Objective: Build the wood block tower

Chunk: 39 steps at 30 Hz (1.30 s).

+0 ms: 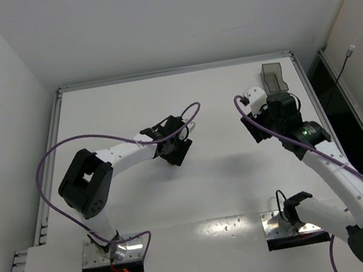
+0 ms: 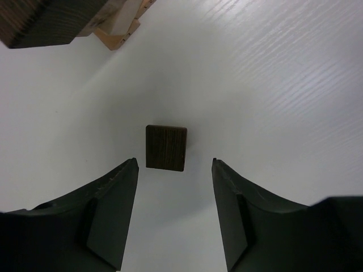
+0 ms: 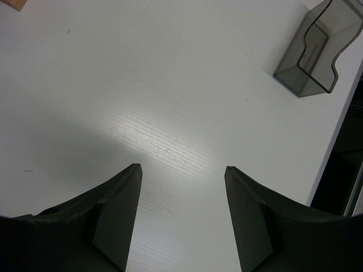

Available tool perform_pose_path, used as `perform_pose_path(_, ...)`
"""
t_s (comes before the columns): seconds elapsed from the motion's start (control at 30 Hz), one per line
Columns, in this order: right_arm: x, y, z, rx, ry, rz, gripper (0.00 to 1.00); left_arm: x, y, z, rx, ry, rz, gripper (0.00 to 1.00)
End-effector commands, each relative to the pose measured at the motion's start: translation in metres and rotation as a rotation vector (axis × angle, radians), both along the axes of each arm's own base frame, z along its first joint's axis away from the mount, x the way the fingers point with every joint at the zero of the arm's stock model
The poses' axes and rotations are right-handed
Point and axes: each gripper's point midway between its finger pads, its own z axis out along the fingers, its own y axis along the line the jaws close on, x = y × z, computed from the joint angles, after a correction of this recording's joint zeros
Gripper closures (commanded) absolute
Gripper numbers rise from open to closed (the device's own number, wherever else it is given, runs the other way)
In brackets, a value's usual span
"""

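A small dark brown wooden block (image 2: 165, 147) lies flat on the white table, just ahead of my left gripper's (image 2: 174, 161) open fingertips and slightly left of their middle. At the top left of the left wrist view, a larger-looking dark brown block (image 2: 45, 20) rests with light tan blocks (image 2: 119, 29), close to the camera and cut off by the frame edge. In the top view my left gripper (image 1: 175, 149) hangs over the table's middle and hides the blocks. My right gripper (image 3: 182, 167) is open and empty over bare table; it also shows in the top view (image 1: 262, 123).
A translucent grey plastic container (image 3: 315, 51) stands at the back right corner, also in the top view (image 1: 272, 79). The table's right edge (image 3: 334, 141) runs past it, with a dark gap beyond. A tan corner (image 3: 11, 4) peeks in at the right wrist view's top left.
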Motion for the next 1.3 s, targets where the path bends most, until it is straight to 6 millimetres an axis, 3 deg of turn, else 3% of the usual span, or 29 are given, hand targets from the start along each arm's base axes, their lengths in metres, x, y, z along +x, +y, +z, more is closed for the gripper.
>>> perform_pose_path(0.0, 0.007, 0.004, 0.006, 0.032, -0.027, -0.001, 0.43, 0.011, 0.007, -0.006, -0.004, -0.01, 0.03, 0.48)
perform_pose_path(0.63, 0.009, 0.005, 0.005, 0.039, -0.025, -0.006, 0.43, 0.013, 0.011, -0.023, -0.035, 0.037, 0.039, 0.49)
perform_pose_path(0.83, 0.009, 0.005, 0.005, 0.039, -0.025, -0.006, 0.41, 0.016, 0.009, -0.025, -0.054, 0.042, 0.039, 0.61)
perform_pose_path(0.9, 0.01, 0.005, 0.002, 0.037, -0.016, -0.006, 0.41, 0.015, 0.008, -0.025, -0.06, 0.047, 0.035, 0.71)
perform_pose_path(1.1, 0.01, 0.005, 0.002, 0.037, -0.016, -0.006, 0.41, 0.011, 0.004, -0.029, -0.076, 0.071, 0.021, 0.8)
perform_pose_path(1.17, 0.01, 0.005, 0.002, 0.037, -0.016, -0.006, 0.4, 0.008, 0.003, -0.029, -0.082, 0.088, 0.013, 0.9)
perform_pose_path(1.23, 0.01, 0.007, 0.002, 0.042, -0.015, 0.001, 0.39, 0.008, -0.008, -0.014, -0.154, 0.092, -0.013, 1.0)
perform_pose_path(1.27, 0.009, 0.006, 0.005, 0.045, -0.025, 0.001, 0.39, 0.004, -0.015, -0.005, -0.194, 0.105, -0.037, 1.0)
